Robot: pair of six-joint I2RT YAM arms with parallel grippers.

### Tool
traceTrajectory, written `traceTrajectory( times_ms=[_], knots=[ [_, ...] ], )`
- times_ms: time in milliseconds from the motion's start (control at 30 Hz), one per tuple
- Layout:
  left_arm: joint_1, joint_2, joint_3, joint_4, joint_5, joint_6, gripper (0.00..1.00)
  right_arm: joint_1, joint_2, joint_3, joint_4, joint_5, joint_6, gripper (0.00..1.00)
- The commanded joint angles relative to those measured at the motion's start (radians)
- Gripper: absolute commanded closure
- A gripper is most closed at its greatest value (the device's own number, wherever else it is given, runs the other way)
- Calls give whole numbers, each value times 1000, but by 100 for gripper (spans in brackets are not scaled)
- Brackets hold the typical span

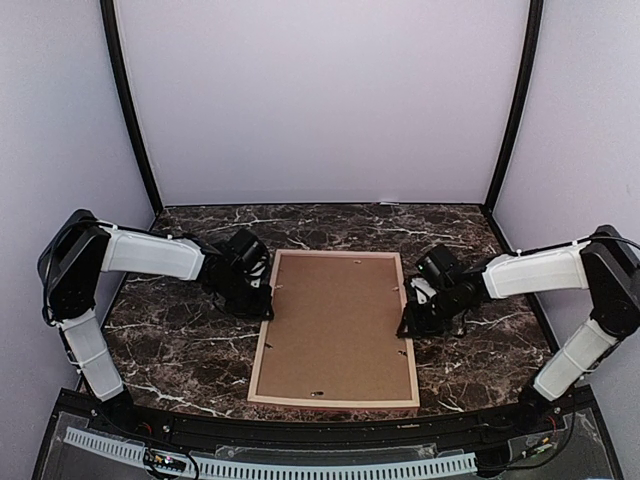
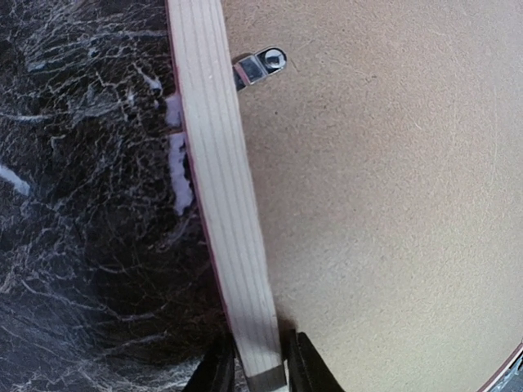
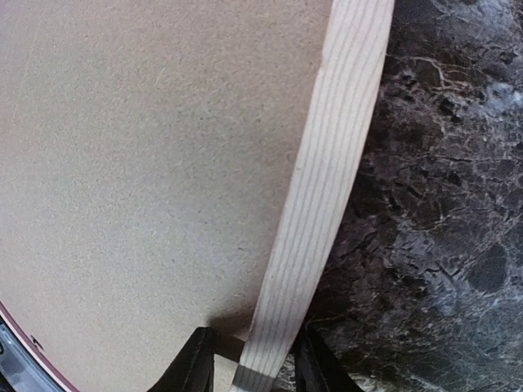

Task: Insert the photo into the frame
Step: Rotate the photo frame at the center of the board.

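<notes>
The frame lies back up in the middle of the table, its pale wood rails around a plain brown backing board. The photo is hidden. My left gripper sits at the frame's left rail. In the left wrist view the left gripper is partly open around that rail, one black finger on each side. My right gripper is at the right rail. In the right wrist view the right gripper straddles the rail with a gap on the board side, so it is open.
The dark marble table surrounds the frame. A small metal turn clip on the left rail reaches over the backing board. Pale walls enclose the table on three sides, and both arm bases stand at the near edge.
</notes>
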Motion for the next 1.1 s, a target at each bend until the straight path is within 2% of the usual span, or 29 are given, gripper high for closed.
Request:
traceTrajectory(
  times_ms=[0, 167, 367, 633, 1067],
  knots=[
    [-10, -19, -32, -8, 19, -5, 73, -18, 66, 28, 1, 41, -18, 68],
    [-9, -50, -37, -11, 10, 1, 62, -39, 131, 78, -18, 89, -50, 75],
    [-6, -83, -21, -34, -37, 33, 36, -69, 182, 125, -28, 108, -92, 81],
    [6, -118, 15, -84, -106, 132, 16, -109, 239, 209, -56, 122, -207, 86],
    [101, -85, 138, -11, -68, 265, 12, -110, 326, 383, -108, 79, -469, 89]
  ],
)
